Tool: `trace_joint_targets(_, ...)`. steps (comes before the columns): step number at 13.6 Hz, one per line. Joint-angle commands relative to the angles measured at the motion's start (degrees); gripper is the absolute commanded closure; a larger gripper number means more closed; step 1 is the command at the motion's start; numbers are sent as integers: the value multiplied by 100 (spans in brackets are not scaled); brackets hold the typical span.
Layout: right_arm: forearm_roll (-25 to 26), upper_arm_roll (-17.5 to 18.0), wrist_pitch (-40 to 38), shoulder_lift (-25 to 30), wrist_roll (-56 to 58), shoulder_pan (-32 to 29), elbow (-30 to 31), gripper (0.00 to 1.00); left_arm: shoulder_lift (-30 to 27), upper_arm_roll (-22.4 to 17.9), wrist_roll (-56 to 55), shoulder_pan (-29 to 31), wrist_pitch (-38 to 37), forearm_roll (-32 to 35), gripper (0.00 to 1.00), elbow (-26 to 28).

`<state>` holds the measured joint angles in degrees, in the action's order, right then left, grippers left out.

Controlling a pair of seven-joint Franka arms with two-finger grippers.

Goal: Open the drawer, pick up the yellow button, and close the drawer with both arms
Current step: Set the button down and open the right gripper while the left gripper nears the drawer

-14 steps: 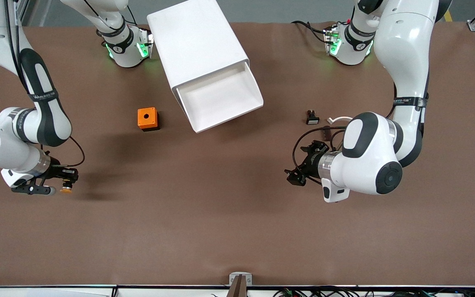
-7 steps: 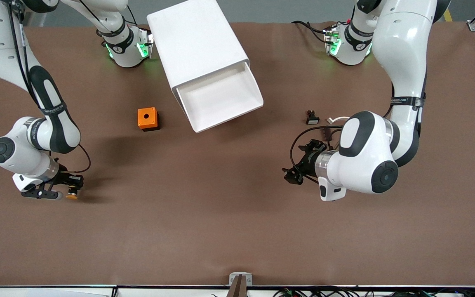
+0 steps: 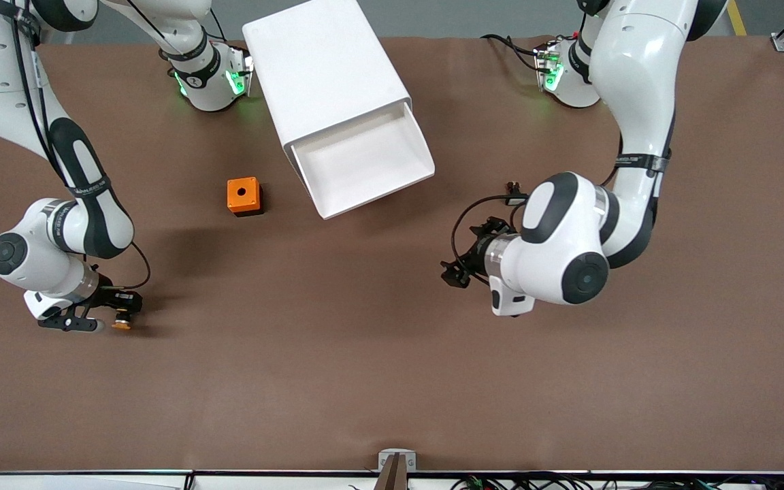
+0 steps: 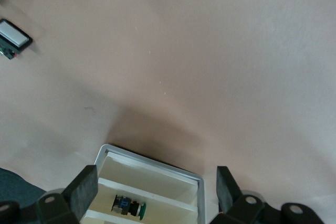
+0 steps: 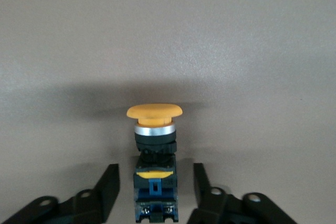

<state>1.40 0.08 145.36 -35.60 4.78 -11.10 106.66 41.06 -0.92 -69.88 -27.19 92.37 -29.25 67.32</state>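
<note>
1. Nearest the front camera, at the right arm's end of the desk [image 3: 365, 381], we have the right pincer [image 3: 117, 317] down at the surface with the button [image 3: 120, 323] between its fingers. In the right wrist view the button [image 5: 154, 150] lies on the desk, orange cap pointing away from the wrist, and the fingers [image 5: 107, 184] stand apart on either side of its body with a gap showing on each side. We judge the button has just been let go, so the taking step is at its end.

2. A little farther from the camera, toward the left arm's end, the left pincer [image 3: 456, 272] hangs over bare desk, its fingers spread wide and holding nothing. Its wrist view looks toward the cabinet's front, where the open drawer [image 4: 152, 192] carries a small blue and green part [image 4: 128, 206].

3. Farther still, the orange cube [image 3: 243, 195] sits on the desk between the right arm and the cabinet, and a small black-and-white part [image 3: 514, 192] peeks out beside the left arm's elbow.

4. Farthest, the white cabinet [image 3: 327, 82] stands with the drawer [image 3: 363, 163] pulled out and the small blue and green part inside it.

5. What remains is the closing. The right pincer should lift straight off the button without knocking it; then we need a pincer at the drawer's front lip to push it squarely along its slide, while the other arm steadies the cabinet.
</note>
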Motion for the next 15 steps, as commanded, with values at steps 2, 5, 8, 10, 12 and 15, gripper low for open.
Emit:
trace_joint_targets(2, 0, 141, -760, 271, 49, -59, -224, 0, -142, 4, 9, -164, 53, 191, 1, 10)
trace_joint_targets(5, -8, 168, -1753, 728, -21, 133, -391, 0, -414, -13, 150, -664, 262, 961, 1, 27)
trace_joint_targets(8, -17, 168, -2492, 1273, -39, 345, -471, 0, -458, -13, 150, -1059, 535, 1622, 1, 36)
trace_joint_targets(10, -43, 168, -2845, 1660, -56, 529, -462, 0, -458, -13, 133, -1279, 658, 1886, 1, 45)
trace_joint_targets(12, -79, 159, -3335, 2029, -275, 739, -549, 0, -458, -13, 106, -1525, 939, 2098, 1, 62)
trace_joint_targets(15, -79, 168, -4591, 2180, -381, 960, -1136, 0, -458, -22, 27, -1763, 1195, 2213, 1, 132)
